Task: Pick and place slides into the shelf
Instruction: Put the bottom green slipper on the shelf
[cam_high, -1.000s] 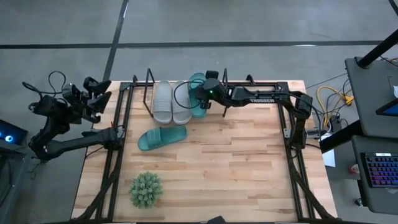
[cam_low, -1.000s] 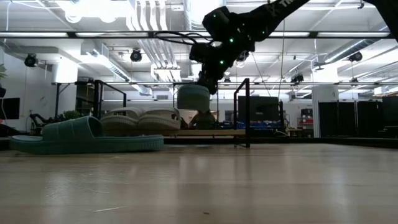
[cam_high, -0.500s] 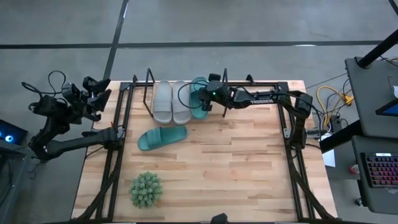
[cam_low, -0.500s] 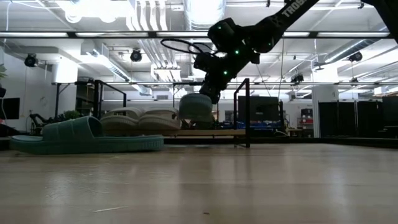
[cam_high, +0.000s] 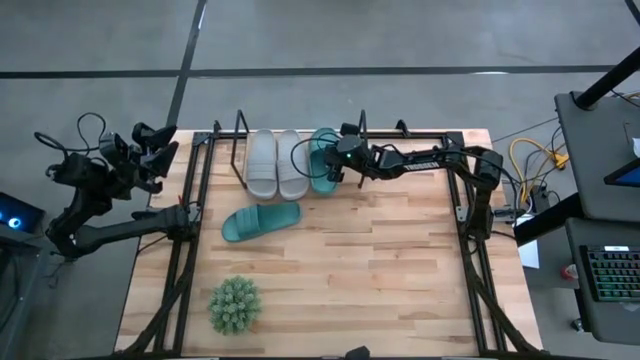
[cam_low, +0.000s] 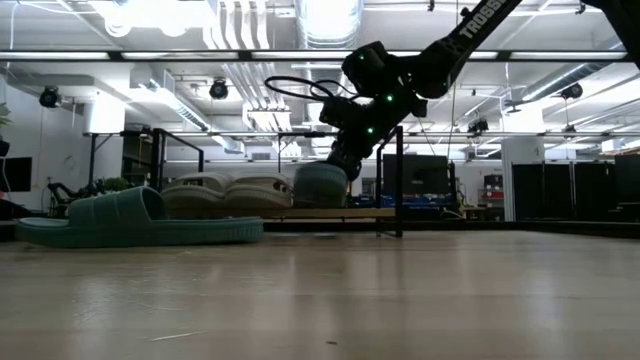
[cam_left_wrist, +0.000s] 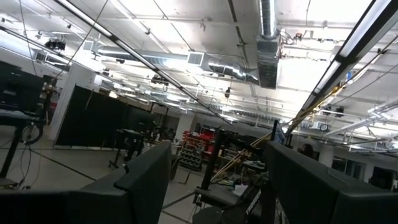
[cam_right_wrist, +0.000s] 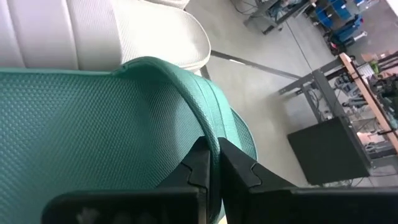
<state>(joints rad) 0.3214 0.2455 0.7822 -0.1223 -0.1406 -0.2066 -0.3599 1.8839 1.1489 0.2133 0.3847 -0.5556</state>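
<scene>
The right gripper (cam_high: 337, 163) pinches a teal slide (cam_high: 322, 160) by its edge, over the shelf (cam_high: 240, 150) beside two grey slides (cam_high: 275, 163); it looks light, soft, bendy rubber; left gripper's (cam_high: 150, 150) fingers unreadable.

Even overhead lighting is falling on the pale wooden plank counter (cam_high: 340, 270) in the high view, casting only soft, short shadows. In the low view, bright ceiling strip lights (cam_low: 150, 12) are glaring, leaving the arm silhouetted and the near counter surface blurring out of focus. The left wrist view is showing blown-out ceiling lights.
</scene>
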